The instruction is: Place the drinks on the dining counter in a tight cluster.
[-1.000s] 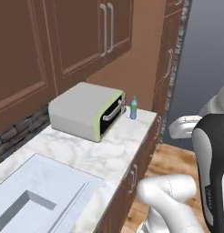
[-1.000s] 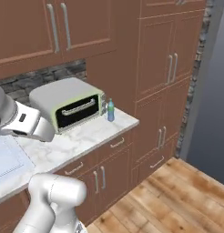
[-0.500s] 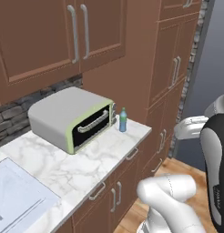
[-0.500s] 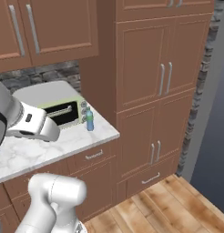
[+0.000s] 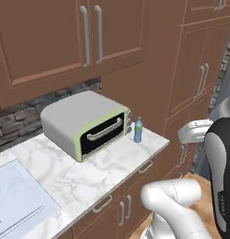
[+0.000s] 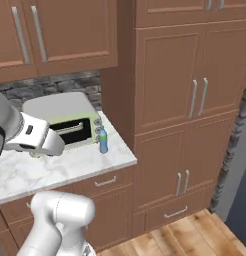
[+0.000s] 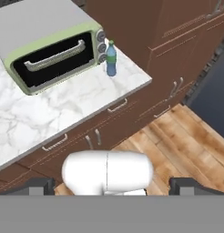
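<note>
Pale-blue bottle [image 7: 111, 59] is the one drink in sight, and the pincer [image 7: 112, 185] is well apart from it. The pincer's two dark fingertips [image 7: 37, 185] stand wide at the bottom corners of the hand view with nothing between them, hanging above the wooden floor [image 7: 186, 141] in front of the brown cabinets.

Taking the toaster oven [image 5: 86, 123] as the landmark: the bottle stands upright on the marble desk [image 5: 84, 175] just beside the oven's knob end, close to its front corner, not quite touching as far as the pictures show. In the right base view the same bottle [image 6: 102, 141] sits between the oven [image 6: 62, 120] and the tall cabinet [image 6: 195, 105] that closes off the desk [image 6: 85, 162] on that side. In the left base view the bottle [image 5: 138, 130] has a green cap and stands near the desk's outer end.

The oven is grey with a pale green front frame, a dark door and a bar handle across it. On the oven's other side, toward the left base view's lower left corner, lies a pale sink basin [image 5: 16, 198] set in the desk. Behind the oven runs a dark stone backsplash [image 5: 23, 116], and above it hang brown wall cabinets [image 5: 65, 42] with long metal handles. Below the desk edge in front of the oven are drawers [image 7: 86, 132] with small handles.
</note>
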Tool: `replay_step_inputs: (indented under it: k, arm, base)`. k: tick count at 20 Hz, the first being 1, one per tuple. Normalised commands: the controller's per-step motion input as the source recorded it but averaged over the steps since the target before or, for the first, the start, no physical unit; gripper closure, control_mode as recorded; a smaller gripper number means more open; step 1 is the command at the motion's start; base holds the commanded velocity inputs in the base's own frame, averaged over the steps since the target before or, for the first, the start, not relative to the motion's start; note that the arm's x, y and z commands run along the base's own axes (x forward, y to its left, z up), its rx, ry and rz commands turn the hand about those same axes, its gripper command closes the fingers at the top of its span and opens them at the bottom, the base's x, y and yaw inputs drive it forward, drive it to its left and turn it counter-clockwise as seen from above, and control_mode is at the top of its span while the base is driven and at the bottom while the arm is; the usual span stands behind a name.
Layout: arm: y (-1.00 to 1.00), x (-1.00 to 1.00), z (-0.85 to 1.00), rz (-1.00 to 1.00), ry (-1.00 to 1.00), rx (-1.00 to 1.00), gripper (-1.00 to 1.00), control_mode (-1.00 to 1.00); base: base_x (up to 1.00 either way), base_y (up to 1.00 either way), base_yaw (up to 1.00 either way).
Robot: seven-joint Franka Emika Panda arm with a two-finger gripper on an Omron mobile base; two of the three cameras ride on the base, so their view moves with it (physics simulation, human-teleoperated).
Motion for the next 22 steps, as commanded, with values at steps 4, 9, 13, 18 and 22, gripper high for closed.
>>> replay_step_inputs:
  k: [4,9,13,18,22]
  arm:
    - [0.0,0.0,0.0,0.0,0.0,0.0,-1.0,1.0]
    - [0.0,0.0,0.0,0.0,0.0,0.0,-1.0,1.0]
    - [0.0,0.0,0.0,0.0,0.0,0.0,-1.0,1.0]
    - [0.0,0.0,0.0,0.0,0.0,0.0,-1.0,1.0]
    - [0.0,0.0,0.0,0.0,0.0,0.0,-1.0,1.0]
  base:
    - [0.49,-0.3,0.55]
    - [0.57,-0.43,0.56]
    - [0.28,-0.48,0.33]
    - [0.49,-0.29,0.05]
    - [0.83,0.02,0.0]
